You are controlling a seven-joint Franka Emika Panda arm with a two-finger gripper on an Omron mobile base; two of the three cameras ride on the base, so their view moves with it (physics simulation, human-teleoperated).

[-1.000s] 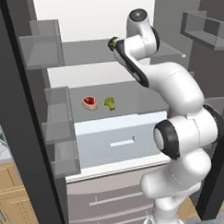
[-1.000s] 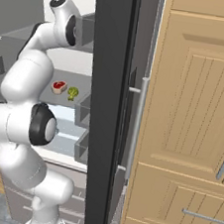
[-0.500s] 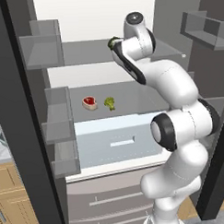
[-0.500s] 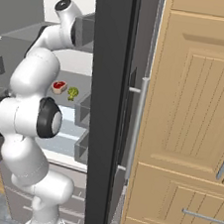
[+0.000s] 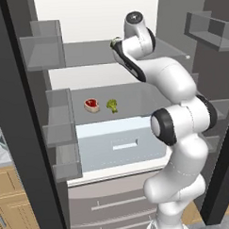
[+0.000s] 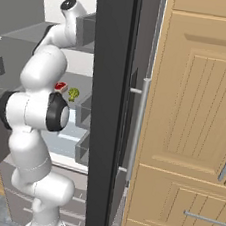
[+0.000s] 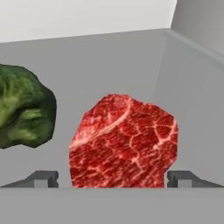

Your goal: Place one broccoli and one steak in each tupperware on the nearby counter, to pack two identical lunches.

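In the hand view a red marbled steak (image 7: 124, 142) lies on a grey fridge shelf right ahead, standing between my open gripper (image 7: 113, 179) and its two fingertips (image 7: 41, 178). A broccoli (image 7: 24, 111) sits just left of that steak. From the left base view my hand reaches over the upper shelf (image 5: 85, 54), where a bit of green broccoli (image 5: 116, 41) peeks out beside the wrist. On the middle shelf lie another steak (image 5: 91, 105) and another broccoli (image 5: 112, 105), which are the steak (image 6: 61, 86) and the broccoli (image 6: 73, 94) of the right base view. The tupperware is out of view.
The fridge stands open, with clear door bins (image 5: 61, 137) on the left and a pale drawer (image 5: 120, 144) under the middle shelf. A dark fridge door edge (image 6: 105, 109) and tall wooden cabinets (image 6: 194, 121) stand to the right. A wooden cabinet (image 5: 9, 196) shows low at the left.
The arm has stretched further in over the upper shelf, with its elbow swung. The jaws have stayed open.
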